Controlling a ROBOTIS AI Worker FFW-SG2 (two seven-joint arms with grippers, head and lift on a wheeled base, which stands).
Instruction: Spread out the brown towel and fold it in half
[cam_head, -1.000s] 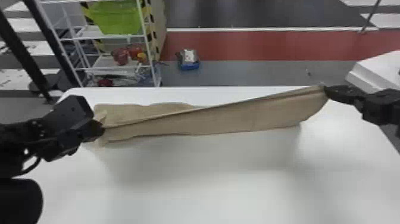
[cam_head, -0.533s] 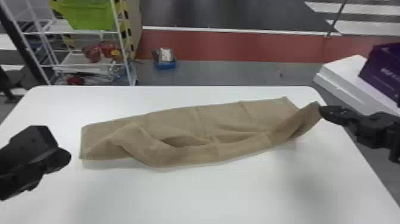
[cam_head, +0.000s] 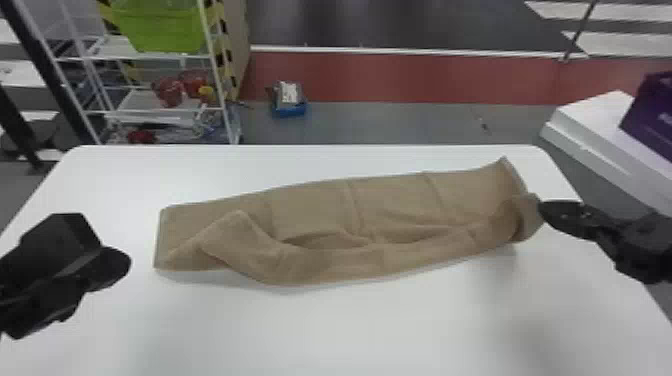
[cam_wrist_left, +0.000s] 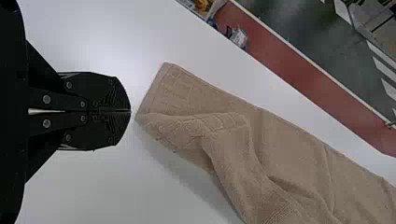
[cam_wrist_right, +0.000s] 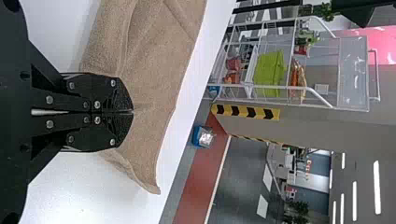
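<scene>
Left wrist view: your left gripper (cam_wrist_left: 130, 111) is closed, empty, just off one corner (cam_wrist_left: 144, 117) of the brown towel (cam_wrist_left: 299, 144); it should be light and limp, so pinch there. Your right gripper (cam_wrist_right: 132, 112) grips its other end.

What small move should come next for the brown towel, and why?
Perhaps the left claw should open and take the loose flap near the towel's left end: it is shut and empty, the right claw pinches the other end, and the middle lies rumpled.
</scene>
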